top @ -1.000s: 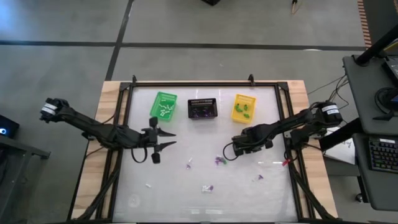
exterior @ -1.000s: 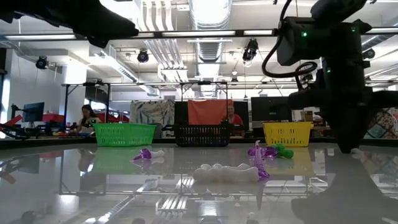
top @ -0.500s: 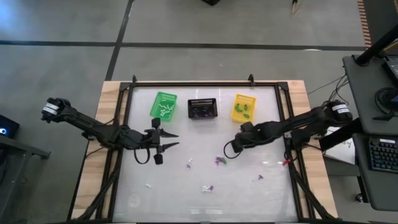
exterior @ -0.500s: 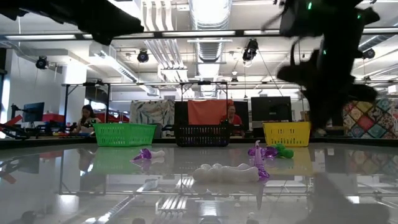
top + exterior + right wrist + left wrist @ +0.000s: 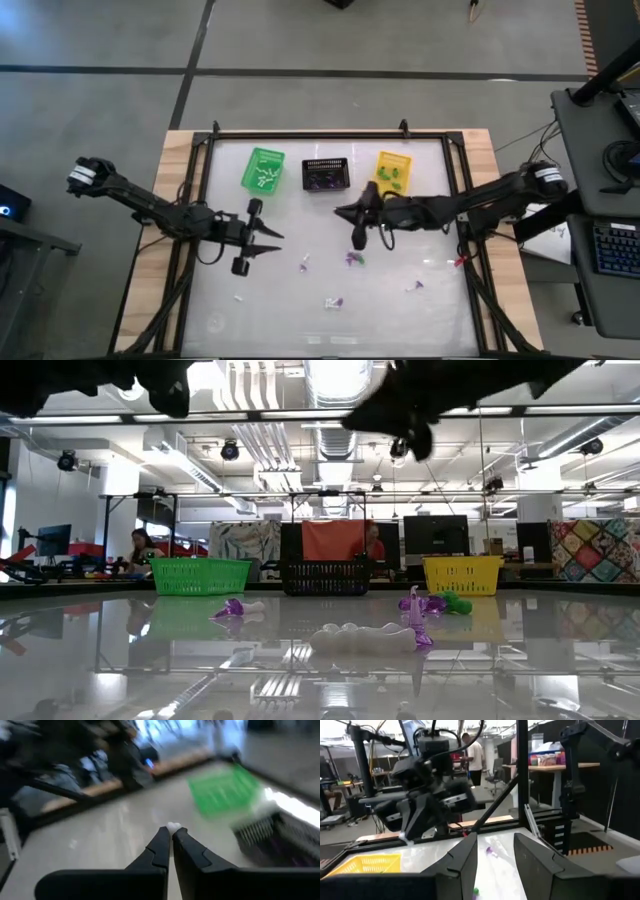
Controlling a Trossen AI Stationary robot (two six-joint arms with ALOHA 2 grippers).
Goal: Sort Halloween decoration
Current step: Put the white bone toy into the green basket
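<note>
Glossy white table (image 5: 440, 300), workshop room behind. Right gripper (image 5: 171, 836), fingers pressed together, pinches a tiny white trinket (image 5: 173, 826); its shape and heading can't be made out. It hangs near the black basket (image 5: 325, 175). Left gripper (image 5: 262, 243) waits over the table's left, fingers apart. Loose trinkets (image 5: 362, 638) scatter mid-table.

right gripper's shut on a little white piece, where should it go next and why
Probably carry on toward the green basket and open above it. The right gripper pinches a white trinket at its fingertips, in the air near the black basket, and the green basket already holds white pieces. The left gripper waits, open, beside it.
</note>
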